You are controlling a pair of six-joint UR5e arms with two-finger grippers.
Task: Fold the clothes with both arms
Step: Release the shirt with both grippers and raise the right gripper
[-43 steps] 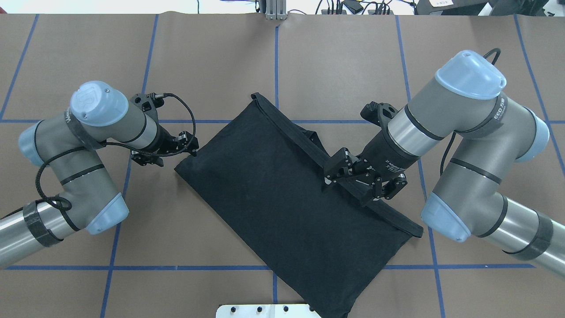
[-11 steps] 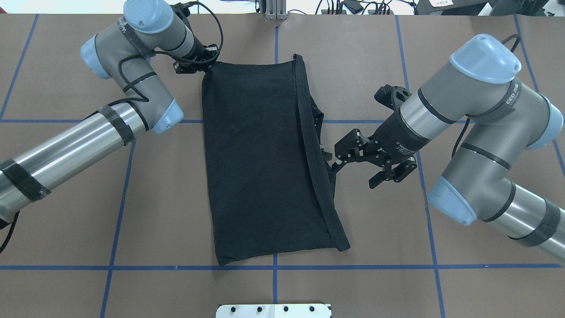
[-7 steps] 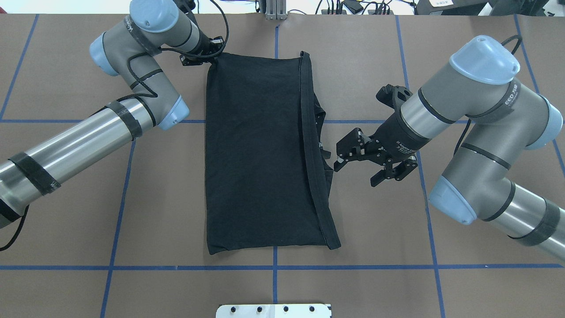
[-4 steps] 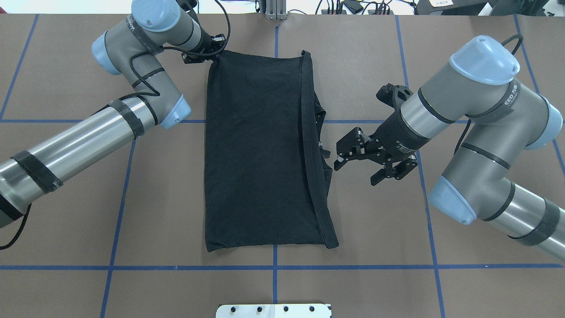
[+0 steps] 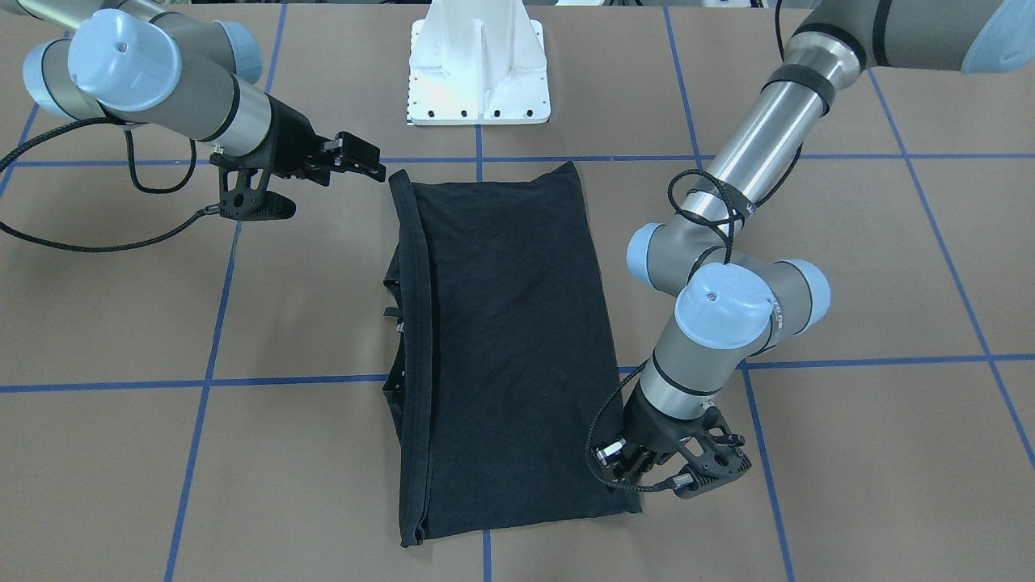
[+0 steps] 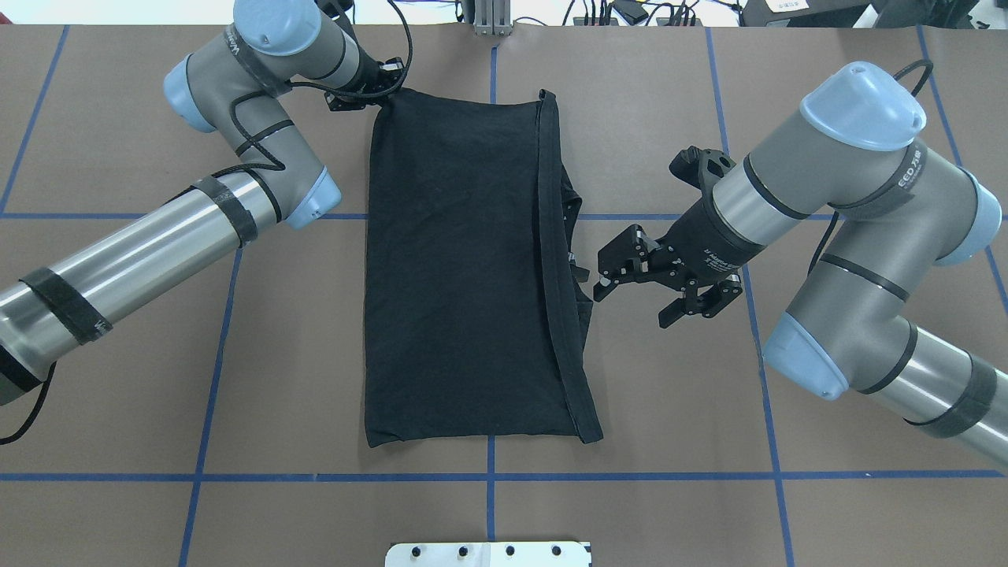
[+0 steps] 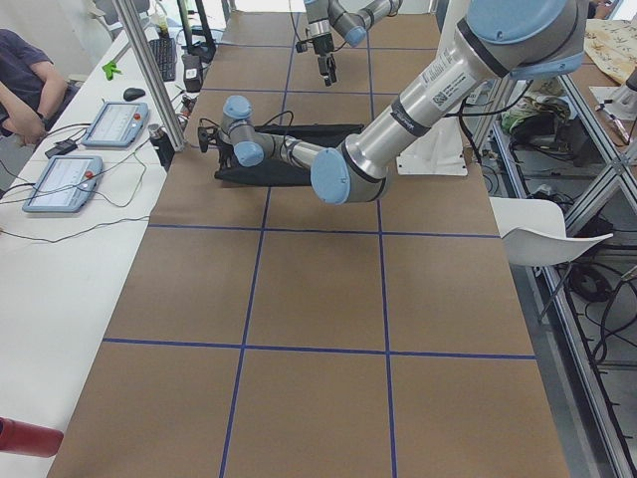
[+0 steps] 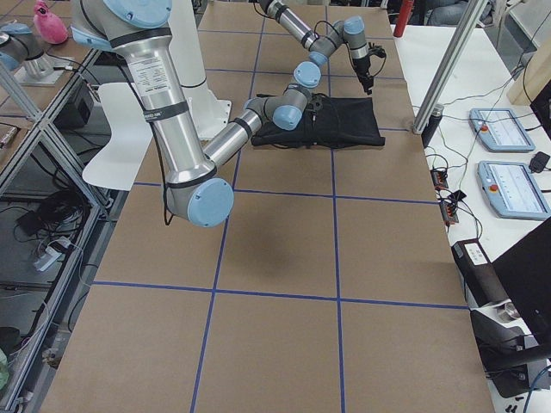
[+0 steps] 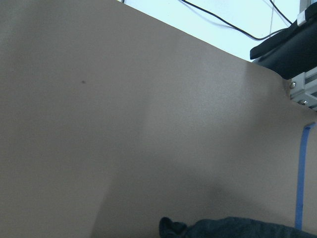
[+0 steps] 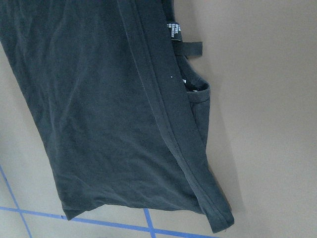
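Black T-shirt, folded lengthwise into a long panel, lay flat on the brown table between my two arms, its long axis running away from my base. Only plain black fabric faced up. A doubled band of cloth ran along the edge on my right, and a further layer stuck out from beneath that edge near its middle; my right wrist view showed a small white label there. The near short edge lay just beyond a blue tape line.

My left fingers were part open and opening at the shirt's far corner on my left side, where the cloth was drawn to a small peak; a bit of dark fabric showed at the bottom of my left wrist view.

My right fingers were spread wide and held nothing, hanging just beside the middle of the shirt's edge on my right. The white pedestal stood at the near end of the shirt.
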